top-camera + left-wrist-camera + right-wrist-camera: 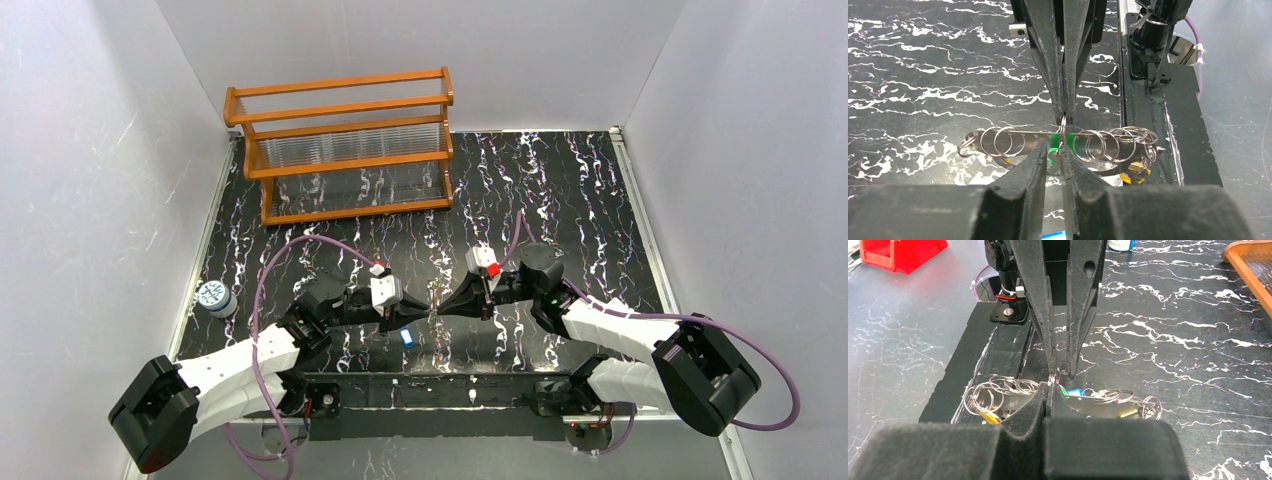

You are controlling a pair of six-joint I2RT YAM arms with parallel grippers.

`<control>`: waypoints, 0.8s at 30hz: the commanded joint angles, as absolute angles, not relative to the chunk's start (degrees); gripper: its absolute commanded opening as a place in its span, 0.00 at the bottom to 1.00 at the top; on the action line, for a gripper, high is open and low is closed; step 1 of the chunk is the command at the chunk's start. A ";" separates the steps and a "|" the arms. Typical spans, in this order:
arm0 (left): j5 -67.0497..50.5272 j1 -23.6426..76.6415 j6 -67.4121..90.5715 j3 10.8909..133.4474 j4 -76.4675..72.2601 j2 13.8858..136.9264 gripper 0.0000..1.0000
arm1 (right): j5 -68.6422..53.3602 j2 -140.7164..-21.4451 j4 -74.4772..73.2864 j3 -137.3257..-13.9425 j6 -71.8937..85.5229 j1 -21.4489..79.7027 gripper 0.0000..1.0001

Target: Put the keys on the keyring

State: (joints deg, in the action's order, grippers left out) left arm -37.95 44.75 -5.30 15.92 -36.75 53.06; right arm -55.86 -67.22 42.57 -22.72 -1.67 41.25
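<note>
The keyring (1038, 133) is a flat metal strip held level above the table, strung with several small split rings. It also shows in the right wrist view (1108, 399). My two grippers meet at its middle. My right gripper (1050, 385) is shut, pinching the strip at a small ring (1063, 125). My left gripper (1059, 150) is nearly shut at a small ring, just above a green key (1053, 149). A yellow key (1128, 176) hangs at one end. A blue key (407, 337) lies loose on the table below. In the top view the left gripper (420, 308) and right gripper (446, 304) are tip to tip.
A wooden rack (345, 150) stands at the back left. A small white and blue roll (214, 297) sits at the left table edge. A black strip (440, 385) runs along the near edge. A red bin (898, 252) lies off the table.
</note>
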 commanded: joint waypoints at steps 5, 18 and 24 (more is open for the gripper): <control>-38.59 45.00 -5.71 16.20 -38.77 53.12 0.00 | -55.91 -66.12 45.08 -24.87 -1.67 41.07 0.01; -36.95 45.00 -5.93 15.41 -38.41 54.57 0.00 | -56.34 -65.83 45.33 -24.81 -1.43 41.09 0.01; -37.07 45.23 -6.58 16.49 -38.35 57.13 0.00 | -56.51 -66.01 46.20 -24.61 -0.97 41.12 0.01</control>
